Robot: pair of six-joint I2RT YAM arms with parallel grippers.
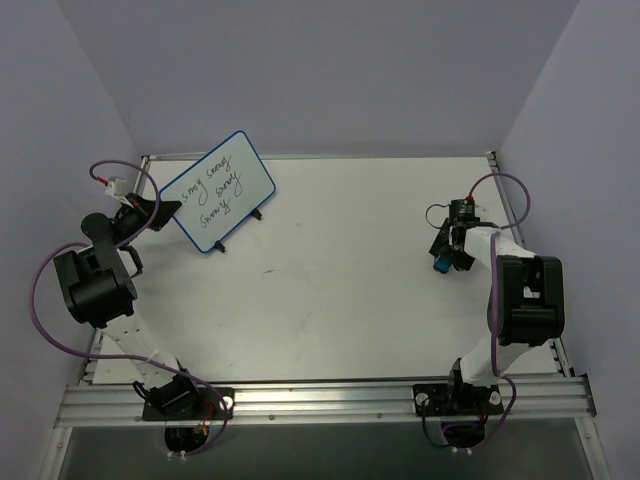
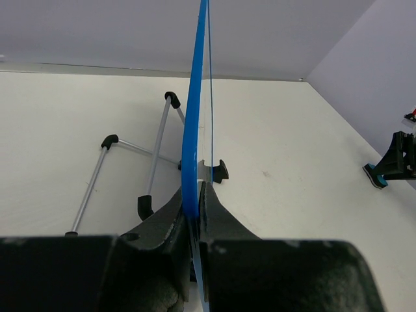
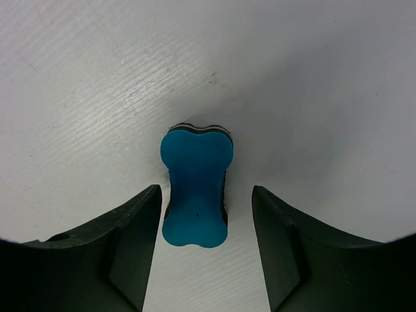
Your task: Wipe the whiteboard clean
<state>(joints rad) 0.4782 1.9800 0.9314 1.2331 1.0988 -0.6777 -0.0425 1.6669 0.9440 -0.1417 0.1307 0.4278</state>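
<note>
At the far left, the left gripper (image 2: 195,195) is pinched tight on the blue frame of the whiteboard (image 1: 218,190), gripping its left-hand short edge. From the left wrist view the board shows only as a thin blue blade standing up out of the jaws. The board sits toward the back-left corner of the table (image 1: 340,290). It is propped up on its two black feet (image 1: 222,247), and its long axis runs on a diagonal from near-left to far-right. Its written face, with three lines of black handwriting (image 1: 212,190), is tilted up and turned toward the middle of the table. The left wall and the back rail are close behind it, so the only free way to reach that face is from the front and the right. Between the board and the other arm lies a broad stretch of bare white tabletop with nothing on it. Well apart on the right, the blue eraser (image 3: 196,188) lies flat on the table, bone-shaped, with its long axis pointing straight away from the wrist. The right gripper (image 3: 207,195) hangs directly over it at a middling width. One finger stands on each long side, and a sliver of table shows in each gap, so neither finger is touching yet. The right arm is plainly the nearer one to the eraser. The coming move probably depends on squeezing those long sides squarely, then carrying the eraser leftward and back across the open table to the held board, with the right wall close by the arm.
</note>
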